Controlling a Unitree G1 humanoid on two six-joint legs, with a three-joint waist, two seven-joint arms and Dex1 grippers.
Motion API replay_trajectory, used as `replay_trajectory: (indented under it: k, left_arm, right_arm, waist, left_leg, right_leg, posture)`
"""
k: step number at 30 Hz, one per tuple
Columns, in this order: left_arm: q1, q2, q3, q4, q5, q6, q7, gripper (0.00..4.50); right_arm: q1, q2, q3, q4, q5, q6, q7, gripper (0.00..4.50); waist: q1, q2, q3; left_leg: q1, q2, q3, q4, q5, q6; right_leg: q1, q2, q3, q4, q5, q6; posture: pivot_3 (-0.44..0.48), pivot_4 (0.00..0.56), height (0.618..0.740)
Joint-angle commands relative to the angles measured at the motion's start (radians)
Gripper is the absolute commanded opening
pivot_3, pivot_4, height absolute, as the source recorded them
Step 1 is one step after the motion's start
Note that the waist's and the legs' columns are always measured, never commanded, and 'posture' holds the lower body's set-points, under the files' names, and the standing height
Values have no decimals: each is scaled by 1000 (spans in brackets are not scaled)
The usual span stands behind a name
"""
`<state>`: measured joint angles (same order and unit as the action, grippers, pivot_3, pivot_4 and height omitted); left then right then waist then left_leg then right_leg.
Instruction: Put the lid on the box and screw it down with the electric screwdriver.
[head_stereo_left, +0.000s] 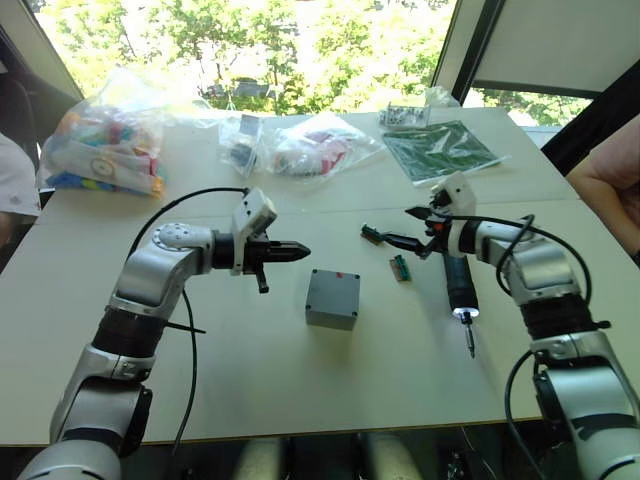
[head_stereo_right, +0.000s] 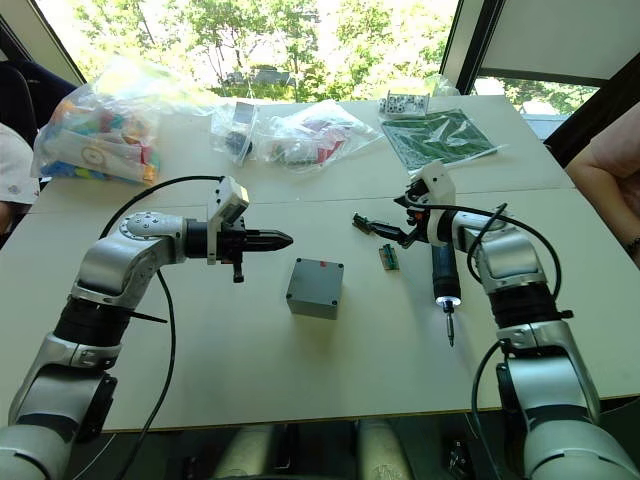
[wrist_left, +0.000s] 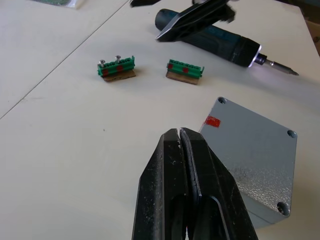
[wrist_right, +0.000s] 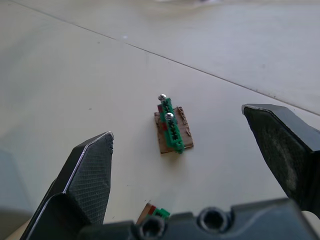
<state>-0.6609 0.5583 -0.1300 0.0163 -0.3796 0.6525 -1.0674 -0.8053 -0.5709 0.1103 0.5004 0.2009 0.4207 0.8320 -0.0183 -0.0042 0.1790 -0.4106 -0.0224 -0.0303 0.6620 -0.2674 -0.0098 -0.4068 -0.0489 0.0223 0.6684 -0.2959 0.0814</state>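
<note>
I am looking down over a pale table (head_stereo_left: 300, 390). Nearest to me, in the middle, sits the box (head_stereo_left: 333, 298), grey and square, with the lid (wrist_left: 252, 150) already seated flat on top and a small red mark on its far side. To the right of it lies the screwdriver (head_stereo_left: 459, 283), flat on the table, bit pointing toward me, its white tip light glowing.

My left gripper (head_stereo_left: 297, 250) hangs in the air just left of the box and slightly beyond it, pointing right. Its two black fingers are pressed together and hold nothing.

My right gripper (head_stereo_left: 393, 236) hovers beyond the screwdriver, pointing left, fingers spread wide and empty. Between those fingers, on the table, I see a small green terminal block (wrist_right: 170, 127) with two screws standing in it. A second green block (head_stereo_left: 400, 268) lies near it, closer to me, between the box and the screwdriver.

Farther back, clear plastic bags (head_stereo_left: 105, 145) of coloured parts lie along the far left and centre, and a green circuit board (head_stereo_left: 440, 148) in a bag lies at the far right. A person's arm (head_stereo_left: 610, 180) shows at the right edge.
</note>
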Motion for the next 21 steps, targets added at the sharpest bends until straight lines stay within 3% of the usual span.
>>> replay_trajectory:
  k: [1,5,9,21]
  left_arm:
    - [20,13,20,-56,-9,6,21,0]
    - [57,20,18,-90,-13,13,37,0]
    - [72,23,18,-106,-16,20,44,0]
    - [88,23,10,-116,-10,18,53,0]
  right_arm:
    - [-74,29,-8,108,-37,-104,9,4447]
    - [-110,62,-14,203,-61,-155,7,3502]
    - [-123,79,-17,238,-70,-173,27,2137]
    - [-123,113,-16,285,-107,-198,36,2137]
  waist:
    - [2,0,0]
    - [4,0,0]
    - [4,0,0]
    - [2,0,0]
  left_leg:
    - [0,0,0,0,0,0]
    - [0,0,0,1,0,0]
    - [0,0,0,1,0,0]
    - [0,0,0,1,0,0]
  right_leg:
    - [0,0,0,0,0,0]
    - [0,0,0,0,0,0]
    - [0,0,0,0,0,0]
    - [0,-1,0,1,0,0]
  posture:
    - [0,150,740]
    - [0,150,740]
    - [0,150,740]
    - [0,150,740]
